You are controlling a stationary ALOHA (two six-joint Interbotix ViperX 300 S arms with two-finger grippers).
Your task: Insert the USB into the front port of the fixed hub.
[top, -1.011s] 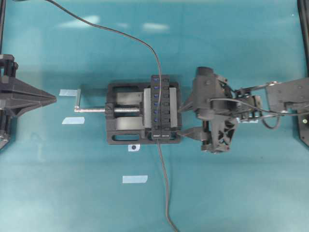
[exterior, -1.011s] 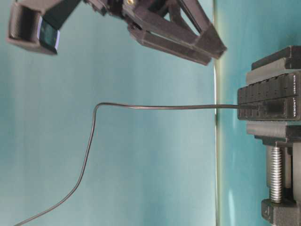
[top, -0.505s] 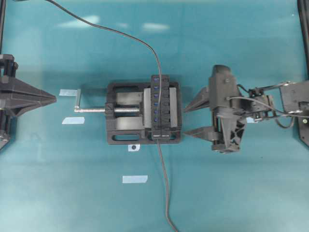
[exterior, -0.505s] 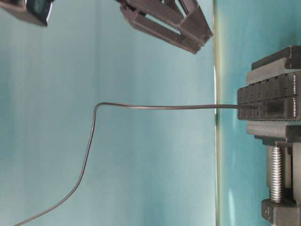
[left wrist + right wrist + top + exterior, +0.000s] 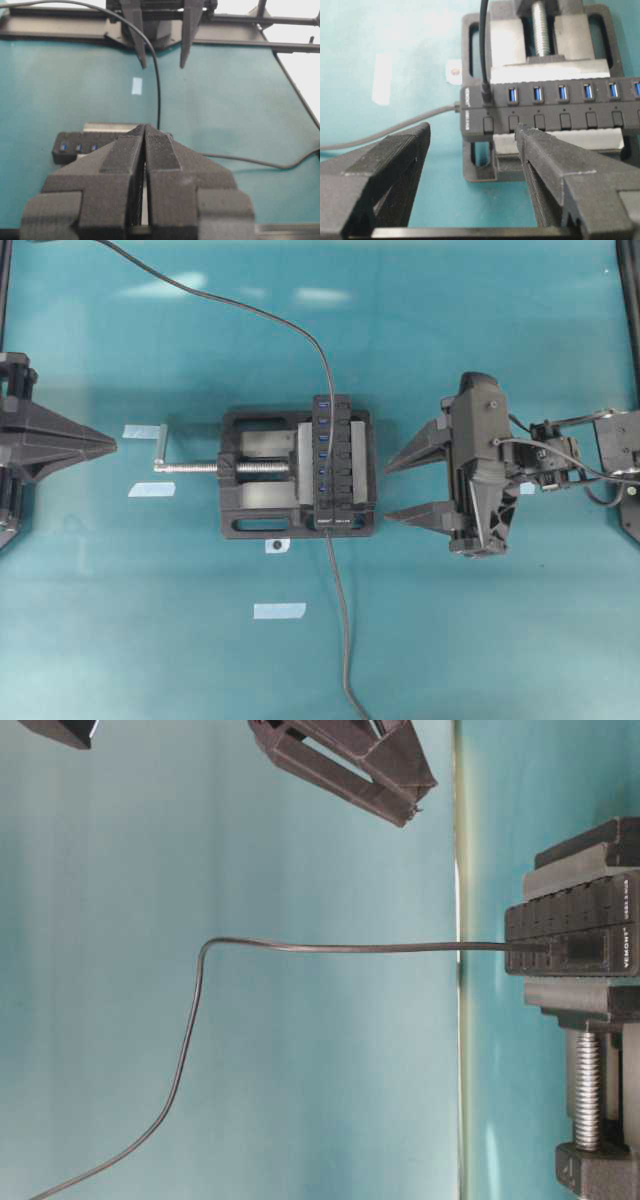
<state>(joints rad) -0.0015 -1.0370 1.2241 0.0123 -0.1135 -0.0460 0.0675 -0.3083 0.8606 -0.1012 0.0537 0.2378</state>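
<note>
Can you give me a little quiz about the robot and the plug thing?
1. True or false: the right gripper is holding the USB.
2. What clamps the fixed hub in place? A) glue B) a vise C) a magnet
3. Fill in: the left gripper is ___ (open or shut).

Key: 1 false, the gripper is open and empty and the USB sits plugged into the hub's end port; 2 B; 3 shut.

The fixed hub (image 5: 545, 107) looks smooth matt black plastic; the vise (image 5: 255, 485) matt black with a bright metal screw (image 5: 205, 467); the tabletop (image 5: 480, 640) smooth, faintly glossy teal; pincer fingers (image 5: 560, 175) rough-textured black.
</note>
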